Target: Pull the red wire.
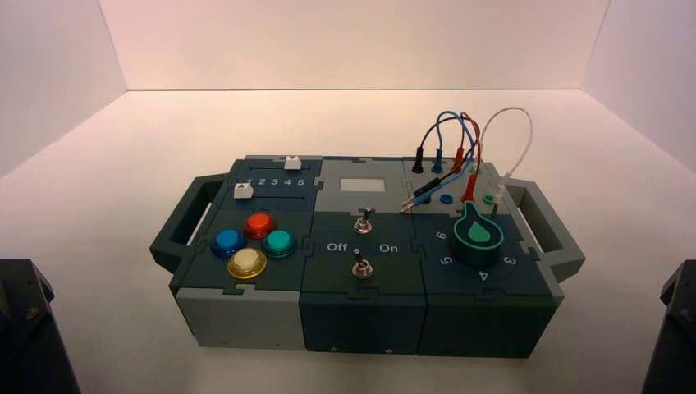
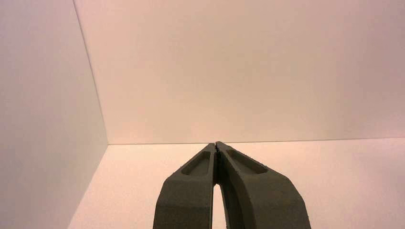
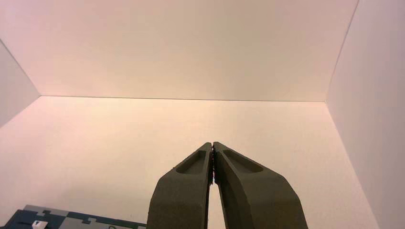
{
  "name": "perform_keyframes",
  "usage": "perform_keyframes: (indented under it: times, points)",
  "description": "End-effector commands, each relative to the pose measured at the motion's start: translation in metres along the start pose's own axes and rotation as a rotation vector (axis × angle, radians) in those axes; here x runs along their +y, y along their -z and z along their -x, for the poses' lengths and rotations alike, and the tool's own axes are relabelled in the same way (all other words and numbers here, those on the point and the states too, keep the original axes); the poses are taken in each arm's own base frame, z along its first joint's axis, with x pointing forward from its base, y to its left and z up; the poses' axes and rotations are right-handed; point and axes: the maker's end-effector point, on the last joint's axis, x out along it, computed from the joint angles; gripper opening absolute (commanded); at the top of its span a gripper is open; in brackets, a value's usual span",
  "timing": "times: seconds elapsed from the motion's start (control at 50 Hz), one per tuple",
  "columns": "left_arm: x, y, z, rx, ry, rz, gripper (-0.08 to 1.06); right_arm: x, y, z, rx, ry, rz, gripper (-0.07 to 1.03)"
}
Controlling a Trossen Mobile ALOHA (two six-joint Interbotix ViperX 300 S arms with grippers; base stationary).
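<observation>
Thin looping red wire with red plugs [image 1: 478,133] stands on the far right part of the grey and dark-green box [image 1: 361,318]. Its nearer plug is upright in the front of the socket area, just behind the dark round knob with green outline [image 1: 476,236]; the other is farther back, leftward. The cable arches between them, long axis running mostly front to back, close against the blue leads [image 1: 450,119].

Right gripper [image 3: 212,145], at the right side, fingers closed and empty: the nearer arm. Wire lies ahead and to its left, well apart. Judgement: reach forward-left, open, straddle the front plug. Left gripper [image 2: 216,144] parked at left, fingers closed.
</observation>
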Motion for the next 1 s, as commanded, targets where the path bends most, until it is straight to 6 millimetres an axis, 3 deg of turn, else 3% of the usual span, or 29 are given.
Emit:
perform_keyframes:
  times: [0.02,0.3,0.46,0.64,0.8,1.0]
  points:
    - [0.001,-0.008,0.000,-0.017,-0.003,-0.006,-0.03,0.002,-0.015,0.001,-0.026,-0.005,-0.002,-0.01]
    - [0.001,-0.007,0.000,-0.011,-0.003,-0.006,-0.03,0.005,-0.011,0.001,-0.008,-0.019,-0.005,-0.01]
    - [-0.004,0.005,-0.001,0.076,0.017,-0.005,-0.03,0.014,-0.004,-0.005,0.059,-0.057,-0.002,-0.01]
    - [-0.026,0.017,0.002,0.192,0.107,-0.028,-0.03,0.019,0.014,-0.016,0.226,-0.073,0.009,-0.01]
    - [-0.050,0.039,0.006,0.354,0.205,-0.048,-0.03,0.020,0.032,-0.022,0.390,-0.071,0.004,-0.01]
    - [-0.078,0.066,0.007,0.540,0.306,-0.098,-0.03,0.027,0.039,-0.024,0.528,-0.091,-0.034,-0.01]
